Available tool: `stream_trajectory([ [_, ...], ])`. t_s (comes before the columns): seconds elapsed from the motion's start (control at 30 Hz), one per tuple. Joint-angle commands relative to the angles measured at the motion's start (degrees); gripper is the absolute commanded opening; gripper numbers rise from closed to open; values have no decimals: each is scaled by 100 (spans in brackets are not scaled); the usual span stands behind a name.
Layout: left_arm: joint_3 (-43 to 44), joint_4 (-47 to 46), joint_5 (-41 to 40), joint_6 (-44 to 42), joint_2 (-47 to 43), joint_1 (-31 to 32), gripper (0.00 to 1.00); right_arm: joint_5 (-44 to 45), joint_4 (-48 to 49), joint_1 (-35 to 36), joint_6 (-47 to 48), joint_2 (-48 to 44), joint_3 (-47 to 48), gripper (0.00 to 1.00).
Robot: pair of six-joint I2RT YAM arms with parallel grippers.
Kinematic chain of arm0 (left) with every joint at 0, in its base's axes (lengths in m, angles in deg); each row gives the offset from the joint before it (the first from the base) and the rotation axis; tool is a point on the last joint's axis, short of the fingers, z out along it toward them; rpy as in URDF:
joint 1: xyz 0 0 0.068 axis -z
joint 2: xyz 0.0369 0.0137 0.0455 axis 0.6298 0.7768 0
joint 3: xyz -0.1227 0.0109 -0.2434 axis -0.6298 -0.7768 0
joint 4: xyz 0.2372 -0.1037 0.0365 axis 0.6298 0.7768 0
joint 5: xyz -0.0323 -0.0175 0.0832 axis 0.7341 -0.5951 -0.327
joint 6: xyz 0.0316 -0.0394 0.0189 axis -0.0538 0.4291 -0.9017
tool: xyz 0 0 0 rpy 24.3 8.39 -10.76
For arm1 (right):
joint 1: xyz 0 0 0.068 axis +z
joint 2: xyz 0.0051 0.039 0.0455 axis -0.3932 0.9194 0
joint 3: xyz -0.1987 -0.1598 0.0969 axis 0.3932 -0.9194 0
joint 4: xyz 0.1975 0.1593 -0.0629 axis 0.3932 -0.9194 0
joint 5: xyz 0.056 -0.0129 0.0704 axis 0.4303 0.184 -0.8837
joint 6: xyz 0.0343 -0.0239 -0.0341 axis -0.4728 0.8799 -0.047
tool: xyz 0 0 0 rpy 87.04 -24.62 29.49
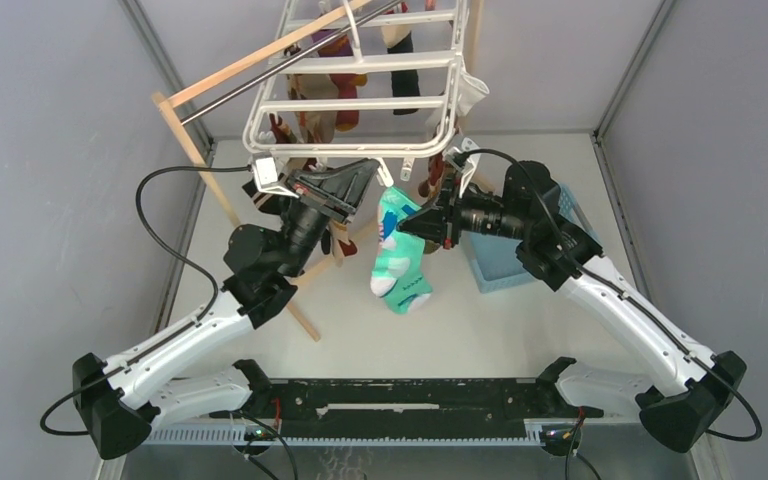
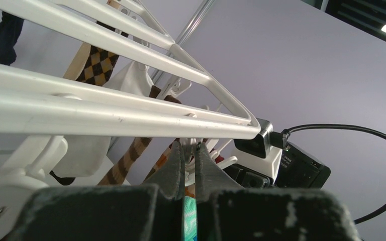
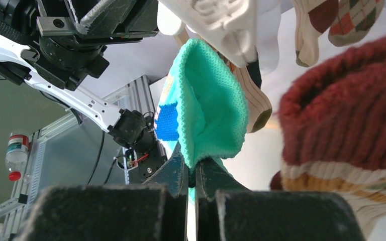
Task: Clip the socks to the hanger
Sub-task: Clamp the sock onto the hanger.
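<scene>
The mint-green sock (image 1: 397, 255) with white and blue patches hangs under the near edge of the white hanger (image 1: 360, 105). My right gripper (image 1: 407, 222) is shut on the sock's cuff edge (image 3: 211, 120). My left gripper (image 1: 372, 170) is shut on a small white clip (image 2: 191, 149) just under the hanger's front bar (image 2: 130, 123); the mint sock (image 2: 189, 221) shows between its fingers. Brown and orange patterned socks (image 2: 128, 158) hang on the frame behind.
A wooden pole stand (image 1: 230, 200) crosses behind my left arm. A blue basket (image 1: 515, 255) sits under my right arm. A dark red ribbed sock (image 3: 347, 105) hangs close on the right in the right wrist view. Several other socks hang from the frame.
</scene>
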Motion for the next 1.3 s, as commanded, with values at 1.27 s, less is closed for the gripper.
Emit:
stream_trajectory([
  [1.27, -133, -278, 436, 281, 350, -27, 0, -521, 801, -601, -420, 336, 596, 0],
])
